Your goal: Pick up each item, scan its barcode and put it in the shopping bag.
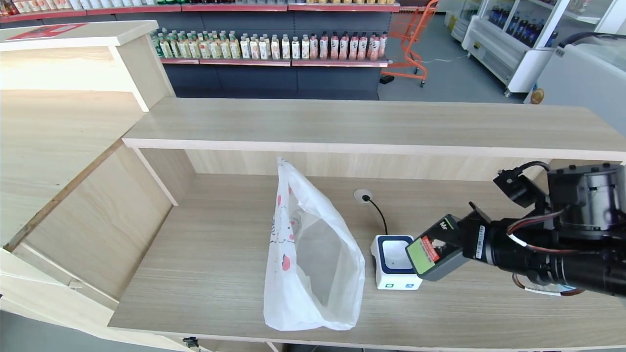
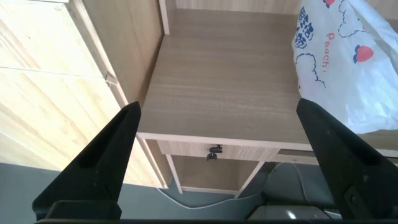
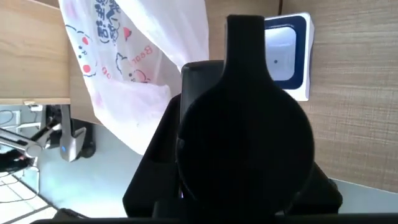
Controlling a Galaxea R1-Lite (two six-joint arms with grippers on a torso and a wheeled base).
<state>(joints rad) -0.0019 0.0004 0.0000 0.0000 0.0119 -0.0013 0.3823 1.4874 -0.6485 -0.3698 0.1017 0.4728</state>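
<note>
On the left, our left gripper [image 2: 217, 106] hangs with its fingers spread wide and nothing between them, above the near left corner of the counter [image 1: 205, 274]. It has no part in the step in hand, as far as we can judge.

Near the middle of the counter stands the shopping bag [image 1: 313, 264], white plastic with a printed pattern, its mouth open toward the right and its body slack. Through the thin plastic we make out nothing lying inside, so we judge that little or nothing has been bagged yet, though the folds could hide a small thing.

Just to the right of the bag sits the scanner [image 1: 393, 261], a small white block with a dark-framed window on top and a cable running back to a hole in the counter.

Right beside it, our right gripper [image 1: 464, 239] is clamped on a dark box [image 1: 433, 254]. The box is held in the air, close to the scanner's right edge, with its labelled end tipped toward the window.

So the pick-up of this box is done and the scan is the step we take to be under way. What is left is carrying it over to the bag's mouth and letting go. Whether more items wait beyond this one, we cannot tell.
</note>
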